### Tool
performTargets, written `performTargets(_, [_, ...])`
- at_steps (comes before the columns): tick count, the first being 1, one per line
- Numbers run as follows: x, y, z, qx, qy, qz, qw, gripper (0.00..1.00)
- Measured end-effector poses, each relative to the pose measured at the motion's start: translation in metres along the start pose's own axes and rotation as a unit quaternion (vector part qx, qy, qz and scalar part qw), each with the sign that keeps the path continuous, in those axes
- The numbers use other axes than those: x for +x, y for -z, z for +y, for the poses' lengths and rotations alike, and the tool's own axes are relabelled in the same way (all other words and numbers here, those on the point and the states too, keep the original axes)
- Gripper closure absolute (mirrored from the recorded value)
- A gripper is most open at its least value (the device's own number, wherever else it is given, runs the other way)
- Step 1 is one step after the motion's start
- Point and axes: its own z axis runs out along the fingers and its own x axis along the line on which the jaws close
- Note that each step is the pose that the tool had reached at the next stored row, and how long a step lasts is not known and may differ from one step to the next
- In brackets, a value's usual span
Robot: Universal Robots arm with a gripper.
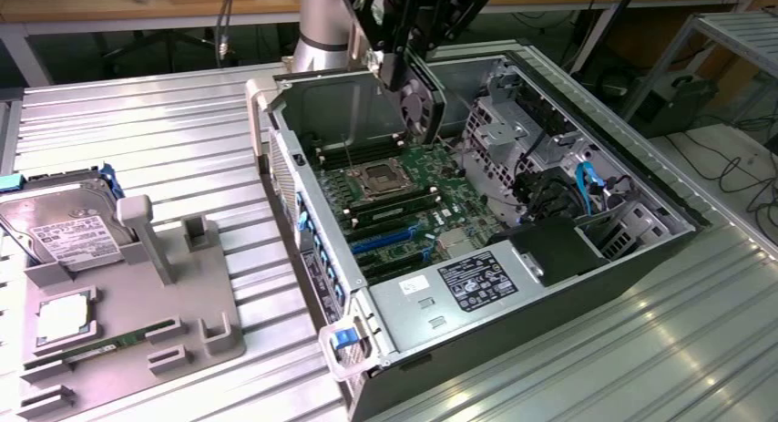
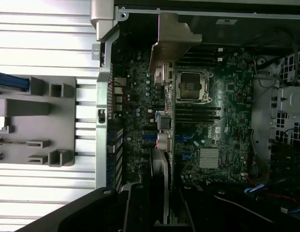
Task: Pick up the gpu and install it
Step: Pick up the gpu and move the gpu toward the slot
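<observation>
So the gpu (image 1: 422,103) is hanging on its edge in the air, over the far end of the open computer case (image 1: 282,149), with the black fan showing in the exterior view. The gripper (image 1: 396,74) is gripping it from above, fingers clamped tight on the card's top edge. It's not sitting in any slot yet; it's hovering above the motherboard (image 1: 425,203).

From the wrist view you're looking straight down the gpu (image 2: 165,121) edge-on, with its silver bracket (image 2: 175,36) sticking out at the end away from the gripper (image 2: 159,203). The card is lining up just beside the processor socket (image 2: 192,87), running along the motherboard (image 2: 222,96).

The socket (image 1: 372,176) is sitting open in the exterior view, and a silver box with a black label (image 1: 480,281) is lying at the near end of the case.

Over on the exterior view's left, well apart from the case, a grey parts tray (image 1: 109,322) is resting on the ribbed metal table (image 1: 158,139). A hard drive (image 1: 61,226) is leaning at the tray's far end and a thin green memory stick (image 1: 116,342) is lying in a slot at its near end.
</observation>
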Motion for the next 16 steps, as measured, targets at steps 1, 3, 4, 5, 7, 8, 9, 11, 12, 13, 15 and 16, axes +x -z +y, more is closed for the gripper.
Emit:
performTargets(1, [-0.002,0.0000,0.0000,0.0000,0.000,0.0000,1.0000,0.73])
performTargets(3, [-0.005,0.0000,-0.0001,0.0000,0.000,0.0000,1.0000,0.73])
performTargets(4, [-0.008,0.0000,-0.0001,0.0000,0.000,0.0000,1.0000,0.73])
performTargets(5, [-0.011,0.0000,-0.0001,0.0000,0.000,0.0000,1.0000,0.73])
performTargets(7, [-0.015,-0.0001,-0.0001,0.0000,0.000,0.0000,1.0000,0.73])
performTargets(8, [-0.017,-0.0001,-0.0001,0.0000,0.000,0.0000,1.0000,0.73])
performTargets(9, [-0.019,-0.0001,0.0000,0.0000,0.000,0.0000,1.0000,0.73])
performTargets(11, [-0.022,-0.0001,0.0000,0.0000,0.000,0.0000,1.0000,0.73])
performTargets(12, [-0.024,-0.0001,0.0001,0.0000,0.000,0.0000,1.0000,0.73])
performTargets(13, [-0.026,-0.0001,0.0002,0.0000,0.000,0.0000,1.0000,0.73])
performTargets(15, [-0.030,-0.0001,0.0003,0.0000,0.000,0.0000,1.0000,0.73])
performTargets(16, [-0.033,-0.0001,0.0005,0.0001,0.000,0.0000,1.0000,0.73])
